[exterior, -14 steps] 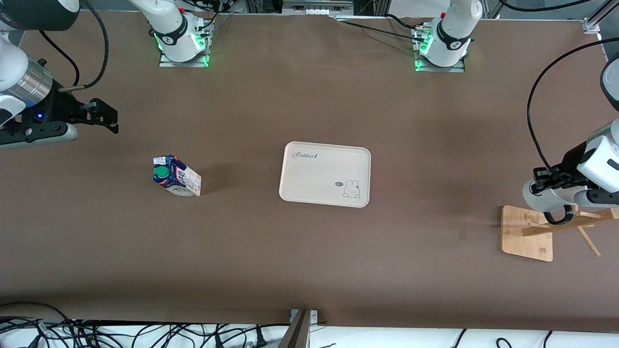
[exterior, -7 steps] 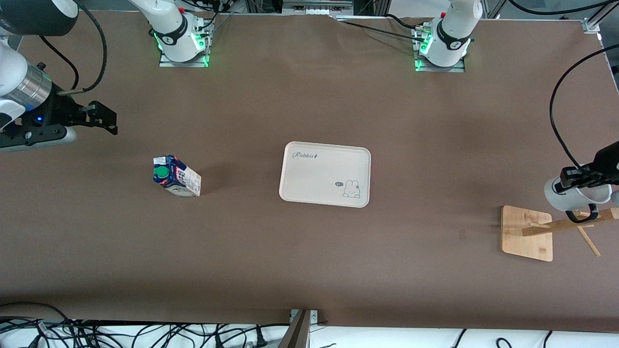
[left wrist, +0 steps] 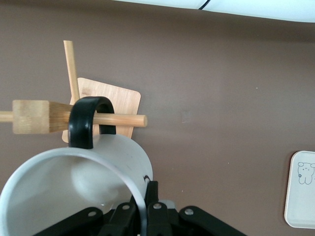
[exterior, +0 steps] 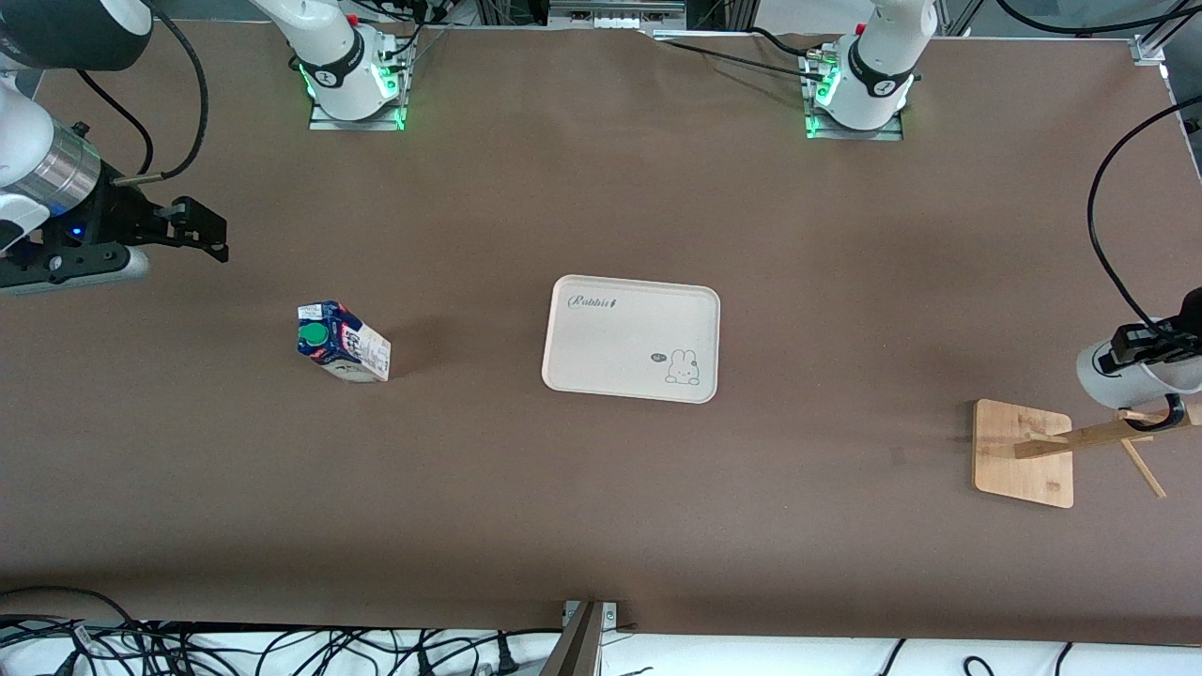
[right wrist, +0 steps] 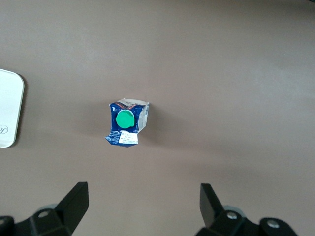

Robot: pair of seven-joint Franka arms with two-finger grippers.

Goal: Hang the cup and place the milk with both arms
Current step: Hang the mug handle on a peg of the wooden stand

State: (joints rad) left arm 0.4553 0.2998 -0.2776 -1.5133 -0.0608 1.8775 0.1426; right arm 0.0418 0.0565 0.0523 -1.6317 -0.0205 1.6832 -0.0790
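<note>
The white cup [exterior: 1117, 377] is held on its side over the wooden rack [exterior: 1022, 453] at the left arm's end of the table. My left gripper [exterior: 1134, 349] is shut on the cup's rim. In the left wrist view the cup [left wrist: 74, 187] has its black handle [left wrist: 88, 120] looped over the rack's peg [left wrist: 129, 119], and the gripper [left wrist: 146, 196] pinches the rim. The milk [exterior: 343, 343] stands on the table toward the right arm's end. My right gripper [exterior: 202, 230] is open and empty in the air near that end; its wrist view shows the milk [right wrist: 125, 123] below the gripper [right wrist: 142, 196].
A cream tray [exterior: 631, 376] with a rabbit print lies mid-table between the milk and the rack; its corner shows in the right wrist view [right wrist: 10, 108]. The rack's other pegs [exterior: 1144, 469] stick out near the table's end. Cables lie along the front edge.
My left gripper has carried the cup toward the left arm's end of the table, and the handle has slid along the rack's peg. The right gripper has barely moved.
</note>
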